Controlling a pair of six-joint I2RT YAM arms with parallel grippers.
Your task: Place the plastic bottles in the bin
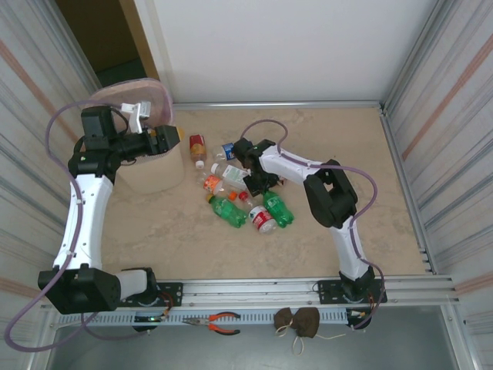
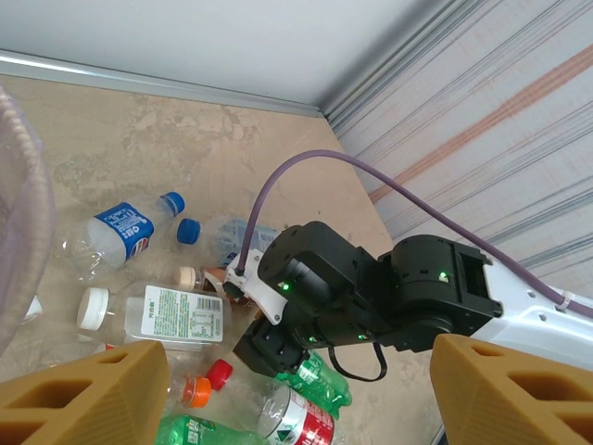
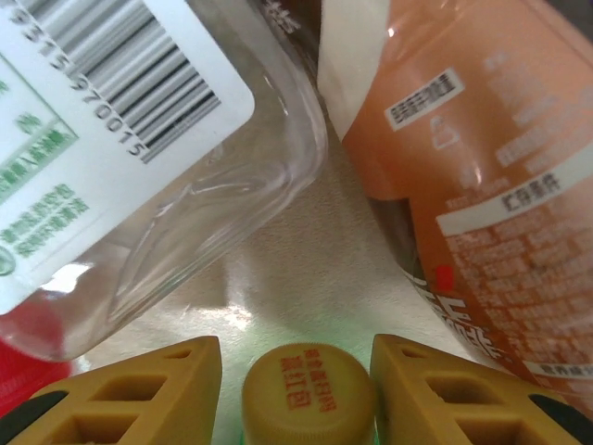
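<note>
the job looks unfinished: roughly eight plastic bottles [image 1: 231, 212] lie in a loose cluster in the middle of the table [image 1: 347, 146], just right of the bin [image 1: 115, 94], which stands at the far left. its sides are too cloudy to show how many bottles are inside. the left gripper [image 1: 176, 139] hangs at the bin's right rim with its fingers spread wide and nothing between them, so whatever it carried there seems to be released. the right gripper [image 3: 296, 371] is down in the pile, its two fingers closely bracketing a tan cap [image 3: 309, 394]; i cannot tell if they are clamped on it or merely beside it. that cap has small red chinese characters, too fine to read. just beyond it, a clear bottle [image 3: 241, 176] on the left carries a white label [image 3: 93, 120] with a barcode and the digits 9315 970015, and an orange-labelled bottle [image 3: 482, 185] on the right has rows of tiny chinese print. from the left wrist, a blue-labelled bottle [image 2: 120, 227] shows a round logo i cannot make out. everything on the table has yet to go in.
</note>
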